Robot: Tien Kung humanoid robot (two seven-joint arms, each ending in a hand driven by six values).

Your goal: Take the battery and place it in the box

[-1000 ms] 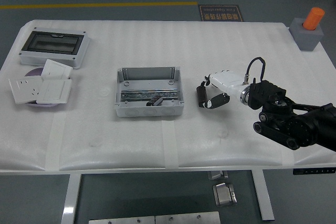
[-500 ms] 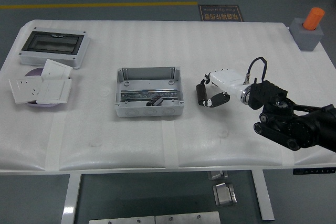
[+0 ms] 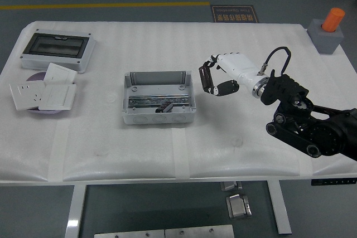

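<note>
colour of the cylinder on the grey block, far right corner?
Orange. The cylinder stands on the grey block; the head view shows it clearly.

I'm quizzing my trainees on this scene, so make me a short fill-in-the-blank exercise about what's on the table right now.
1. The right hand is shut on a dark ____.
2. The grey box lies to the ____ of that hand in the picture.
3. The orange cylinder stands at the table's far ____ corner.
4. The white switch plates rest on a ____ disc.

Missing words: battery; left; right; purple

High head view, facing down, whole table (image 3: 111,154)
</note>
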